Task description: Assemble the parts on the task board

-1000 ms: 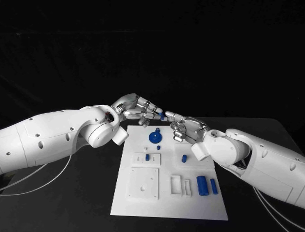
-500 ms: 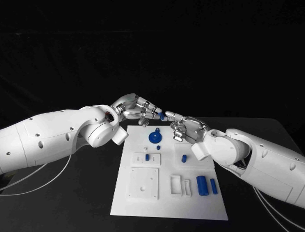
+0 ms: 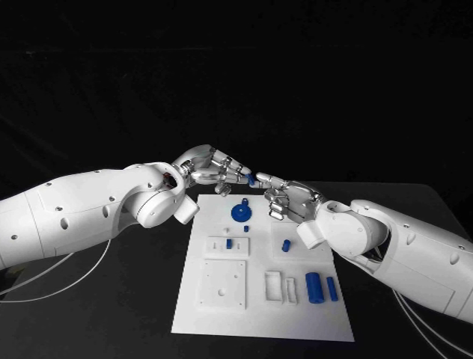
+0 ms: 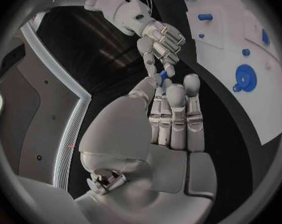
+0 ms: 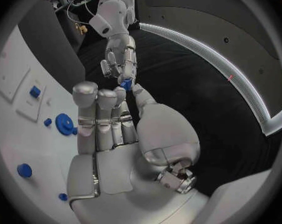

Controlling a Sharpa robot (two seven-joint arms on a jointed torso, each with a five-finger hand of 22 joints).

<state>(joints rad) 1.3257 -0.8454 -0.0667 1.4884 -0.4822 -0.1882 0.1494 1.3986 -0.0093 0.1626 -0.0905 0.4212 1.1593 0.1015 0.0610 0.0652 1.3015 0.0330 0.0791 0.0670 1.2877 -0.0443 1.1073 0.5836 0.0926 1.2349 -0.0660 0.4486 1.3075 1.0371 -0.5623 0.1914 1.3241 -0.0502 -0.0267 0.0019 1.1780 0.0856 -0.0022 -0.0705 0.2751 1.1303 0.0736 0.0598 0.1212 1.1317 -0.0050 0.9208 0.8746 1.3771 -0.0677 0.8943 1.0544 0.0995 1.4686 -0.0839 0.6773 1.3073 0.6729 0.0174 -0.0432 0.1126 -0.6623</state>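
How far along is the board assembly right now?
Early, by the look of it. Done: a blue round part sits on the task board. In hand: the left hand and right hand meet above the board's far edge with a small blue part between their fingertips; which hand grips it is unclear. Left: two blue cylinders and smaller pieces lie loose.

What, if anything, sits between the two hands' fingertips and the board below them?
A small blue part sits between the fingertips of the left hand and right hand, above the far end of the task board. Below them nothing visible blocks the way down.
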